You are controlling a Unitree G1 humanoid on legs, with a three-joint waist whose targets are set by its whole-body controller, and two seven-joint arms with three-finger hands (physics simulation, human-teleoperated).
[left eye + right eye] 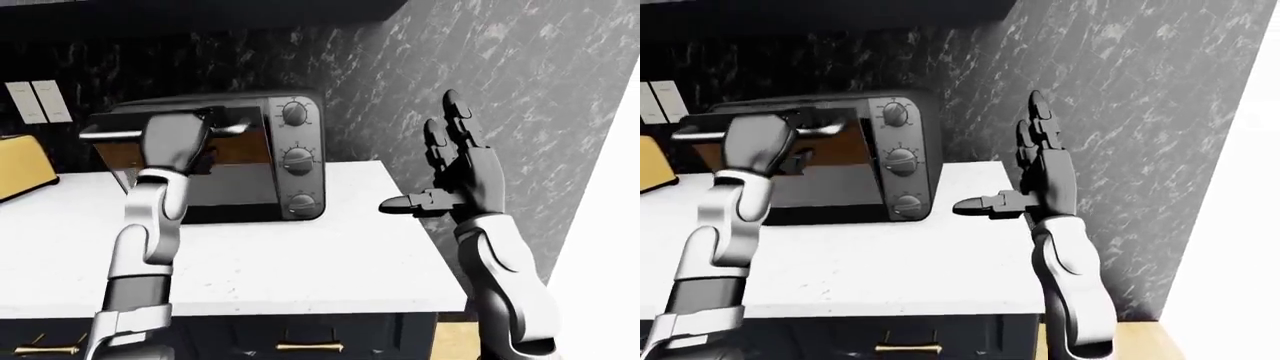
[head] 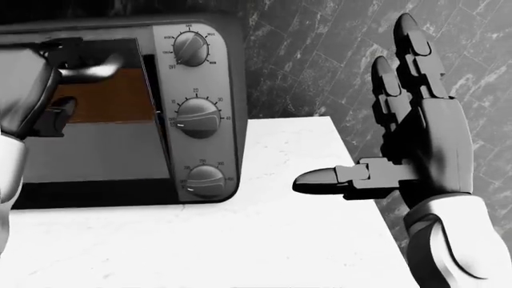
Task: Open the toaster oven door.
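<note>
The toaster oven (image 1: 262, 159) stands on the white counter (image 1: 300, 262) against the dark wall, with three knobs (image 2: 195, 117) down its right side. Its glass door (image 2: 104, 135) leans outward at the top and shows a brown reflection. The silver door handle (image 1: 108, 135) runs along the door's upper edge. My left hand (image 1: 176, 136) reaches up from the left, its fingers curled over that handle and the thumb (image 2: 54, 115) tucked underneath. My right hand (image 2: 376, 120) hovers to the right of the oven, open, fingers up and thumb pointing left, touching nothing.
A yellow appliance (image 1: 20, 171) sits at the counter's left end below two wall switches (image 1: 40, 101). Dark marble wall (image 1: 520, 82) rises behind and to the right. The counter ends just right of the oven. Drawers with brass pulls (image 1: 308, 346) lie below.
</note>
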